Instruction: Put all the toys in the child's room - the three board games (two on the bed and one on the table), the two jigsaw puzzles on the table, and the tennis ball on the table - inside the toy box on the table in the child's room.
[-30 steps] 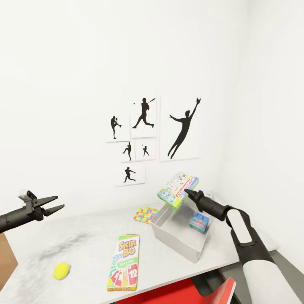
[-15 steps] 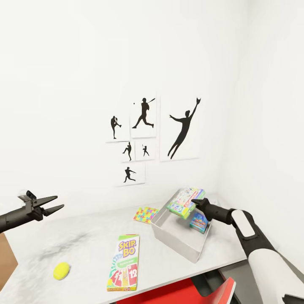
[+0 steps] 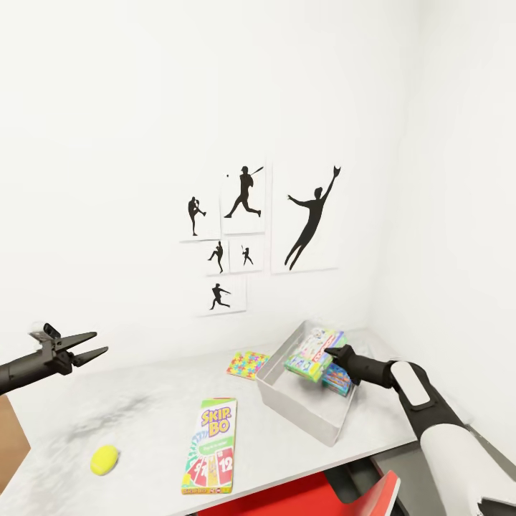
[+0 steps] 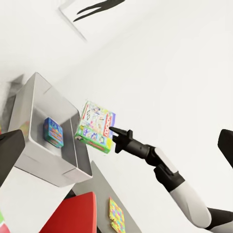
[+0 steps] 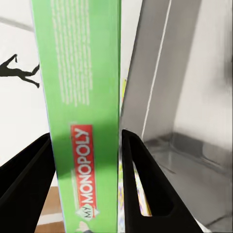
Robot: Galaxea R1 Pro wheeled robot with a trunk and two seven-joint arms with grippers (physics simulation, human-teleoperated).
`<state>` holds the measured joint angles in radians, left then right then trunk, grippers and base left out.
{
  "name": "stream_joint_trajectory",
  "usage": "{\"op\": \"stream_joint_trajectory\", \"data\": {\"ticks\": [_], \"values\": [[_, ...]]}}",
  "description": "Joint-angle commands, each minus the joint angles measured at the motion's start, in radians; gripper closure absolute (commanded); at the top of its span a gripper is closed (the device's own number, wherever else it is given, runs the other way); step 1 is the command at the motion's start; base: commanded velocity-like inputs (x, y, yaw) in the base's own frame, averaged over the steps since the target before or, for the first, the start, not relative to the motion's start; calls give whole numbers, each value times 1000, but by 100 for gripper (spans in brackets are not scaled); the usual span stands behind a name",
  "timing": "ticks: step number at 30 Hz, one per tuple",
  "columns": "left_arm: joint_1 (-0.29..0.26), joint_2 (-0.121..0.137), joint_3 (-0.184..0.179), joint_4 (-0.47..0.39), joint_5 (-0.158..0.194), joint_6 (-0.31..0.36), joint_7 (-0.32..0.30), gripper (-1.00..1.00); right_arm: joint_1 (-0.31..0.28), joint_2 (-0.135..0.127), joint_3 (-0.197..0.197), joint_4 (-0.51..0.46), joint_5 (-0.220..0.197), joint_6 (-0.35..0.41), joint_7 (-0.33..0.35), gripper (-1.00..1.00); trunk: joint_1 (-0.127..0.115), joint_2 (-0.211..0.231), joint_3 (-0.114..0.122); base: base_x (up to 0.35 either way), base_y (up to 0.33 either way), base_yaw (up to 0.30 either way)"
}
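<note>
Near the surface's (image 3: 301, 444) front edge lie the tennis ball (image 3: 104, 459) and Skip-Bo box (image 3: 210, 445). The left gripper (image 3: 84, 345) hovers with jaws apart. The right gripper (image 3: 333, 354) clamps the Monopoly box (image 3: 313, 353) over the toy box (image 3: 304, 405); lower it flat before letting go. Behind, silhouette posters (image 3: 259, 228) hang on the white wall.

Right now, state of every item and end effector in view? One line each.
My Monopoly box: clamped in right end effector, tilted over the toy box.
Toy box: open, on the table.
Small blue box: inside toy box.
Skip-Bo box: flat on table.
Tennis ball: on table.
Jigsaw puzzle: flat on table.
Right end effector: shut on Monopoly.
Left end effector: open, empty.
</note>
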<state>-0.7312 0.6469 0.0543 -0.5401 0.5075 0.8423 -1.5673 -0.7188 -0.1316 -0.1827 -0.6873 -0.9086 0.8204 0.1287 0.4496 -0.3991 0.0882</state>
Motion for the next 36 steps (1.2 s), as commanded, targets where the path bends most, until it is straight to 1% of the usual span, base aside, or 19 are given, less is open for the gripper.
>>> {"op": "stream_joint_trajectory", "data": {"ticks": [1,6,9,17,29,36], "values": [[0,0,0,0,0,11,-4,-100,-6,1,-5,21,-1,4,-13,100,0,-1,0,0,0,0],[0,0,-1,0,0,11,-4,-100,-38,2,-6,76,1,3,-101,100,0,-1,0,0,0,0],[0,0,-1,0,0,11,-4,-100,-53,3,-6,83,1,7,-124,100,0,-1,0,0,0,0],[0,5,-1,0,1,12,-4,-100,-75,6,-4,86,-1,10,-135,100,0,-1,0,0,0,0],[0,10,-1,0,3,16,-4,-100,-76,6,-1,79,2,9,-136,100,0,-1,-1,0,0,3],[0,11,-1,0,3,17,-4,-100,-76,6,-1,78,2,9,-138,100,0,-1,-7,0,0,132]]}}
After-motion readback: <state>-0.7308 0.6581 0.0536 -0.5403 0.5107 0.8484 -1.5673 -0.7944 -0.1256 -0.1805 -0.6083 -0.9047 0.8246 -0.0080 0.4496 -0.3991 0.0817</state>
